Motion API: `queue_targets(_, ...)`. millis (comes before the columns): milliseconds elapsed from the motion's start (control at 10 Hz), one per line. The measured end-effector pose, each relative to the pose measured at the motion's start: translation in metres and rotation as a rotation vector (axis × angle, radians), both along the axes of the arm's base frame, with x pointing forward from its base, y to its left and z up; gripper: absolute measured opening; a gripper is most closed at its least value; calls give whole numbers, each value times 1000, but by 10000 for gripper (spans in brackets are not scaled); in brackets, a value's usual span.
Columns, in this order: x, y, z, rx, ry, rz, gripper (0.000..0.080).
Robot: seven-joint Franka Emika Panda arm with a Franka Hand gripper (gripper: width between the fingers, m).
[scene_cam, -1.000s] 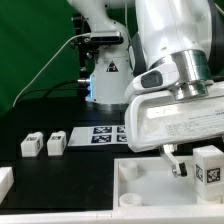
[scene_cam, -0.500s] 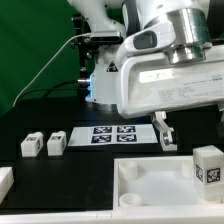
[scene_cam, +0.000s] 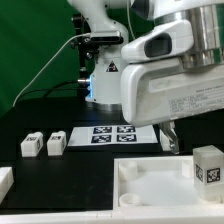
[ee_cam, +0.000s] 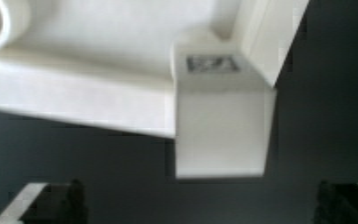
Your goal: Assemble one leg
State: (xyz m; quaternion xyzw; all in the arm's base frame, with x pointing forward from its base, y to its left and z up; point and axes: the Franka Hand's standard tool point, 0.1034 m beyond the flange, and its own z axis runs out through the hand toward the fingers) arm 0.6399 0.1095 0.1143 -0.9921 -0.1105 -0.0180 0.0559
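— Where do we find the leg?

— In the exterior view the leg [scene_cam: 208,165] stands upright at the exterior view's right edge, at the right end of the white tray [scene_cam: 150,172]. We cannot tell whether it rests in the tray or just beside it.

— How does it look to us?

— It is a small white block with square sides and smooth plastic faces. One face carries a black-and-white square marker, turned toward the exterior camera. In the wrist view we see the leg [ee_cam: 220,120] as a long pale post. It has a dark square marker at one end, too blurred to read. There it crosses the white tray wall and the dark worktop [scene_cam: 60,165].

— And the claw?

— The claw [ee_cam: 197,200] is released. In the wrist view its two dark fingertips [ee_cam: 48,200] stand wide apart and we see nothing gripped between them. In the exterior view the claw [scene_cam: 170,140] hangs over the tray's back rim, near the leg on the exterior view's left and apart from it.

— What else do we see?

— One small white block [scene_cam: 31,145] and a second block [scene_cam: 55,142] sit side by side on the worktop at the exterior view's left. They are well apart from the leg. The marker board [scene_cam: 110,133] lies between them and the claw.
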Motion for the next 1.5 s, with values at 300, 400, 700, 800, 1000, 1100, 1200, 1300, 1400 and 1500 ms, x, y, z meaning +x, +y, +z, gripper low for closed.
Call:
queue_targets(300,5,2,0,4,-18,-6,649)
queue_targets(400,6,2,0,4,-18,-8,649)
queue_targets(700,-7,20,-33,15,-32,-23,649)
queue_targets(800,-11,21,-42,12,-3,-7,517)
queue_targets(1000,-6,16,-37,8,-15,-13,300)
queue_targets(1100,-6,15,-38,8,-15,-14,300)
queue_targets(1200,-6,15,-38,8,-15,-15,300)
queue_targets(1300,-6,15,-38,8,-15,-15,300)
queue_targets(1400,-6,15,-38,8,-15,-15,300)
queue_targets(1500,-6,14,-38,8,-15,-16,300)
